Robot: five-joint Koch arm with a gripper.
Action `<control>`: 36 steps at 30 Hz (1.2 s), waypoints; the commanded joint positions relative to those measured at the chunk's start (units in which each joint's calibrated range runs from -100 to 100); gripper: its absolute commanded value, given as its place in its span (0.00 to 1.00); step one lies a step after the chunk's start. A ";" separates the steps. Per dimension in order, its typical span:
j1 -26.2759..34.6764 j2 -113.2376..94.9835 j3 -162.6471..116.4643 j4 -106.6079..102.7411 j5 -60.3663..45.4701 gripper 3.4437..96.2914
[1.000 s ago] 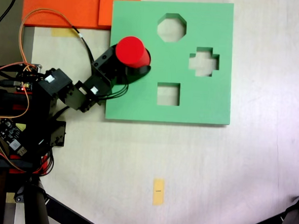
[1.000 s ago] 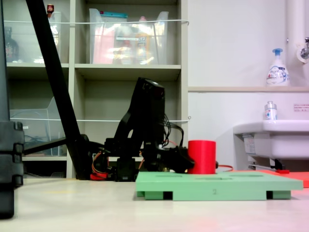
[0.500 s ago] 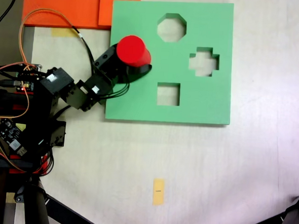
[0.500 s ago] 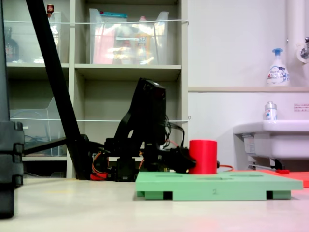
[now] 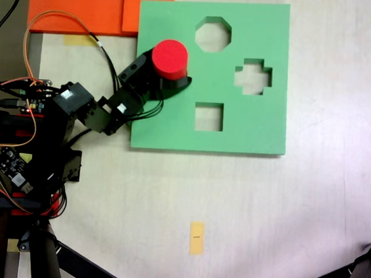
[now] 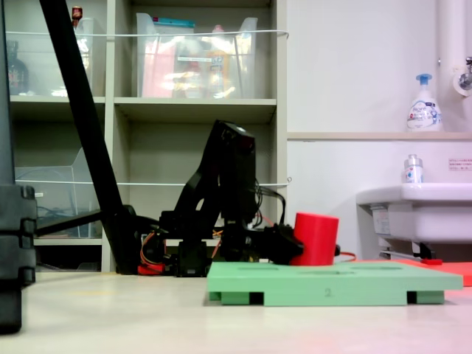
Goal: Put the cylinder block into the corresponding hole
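Observation:
The cylinder block [image 5: 170,59] is bright red with a flat round top and stands over the left part of the square green foam board [image 5: 249,130]. My gripper [image 5: 163,78] is shut on it, with black fingers [image 5: 135,68] on either side. In the second exterior view the cylinder block [image 6: 316,239] leans to the second exterior view's right, its bottom at the top of the board [image 6: 332,282], with the gripper [image 6: 286,245] on its left. The round corresponding hole is hidden under the block and the gripper.
The board also has an octagonal cutout [image 5: 212,34], a cross cutout [image 5: 253,76] and a square cutout [image 5: 208,116]. Orange foam sheets [image 5: 86,7] lie beyond the board's left corner. The arm's base, boards and wires [image 5: 28,136] fill the first exterior view's left. A yellow tape strip [image 5: 196,238] is on the table.
The block has shifted slightly up and to the right in the first exterior view. In the second exterior view it went from upright to leaning right.

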 commanded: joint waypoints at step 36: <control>3.32 7.82 -3.95 2.94 1.56 0.38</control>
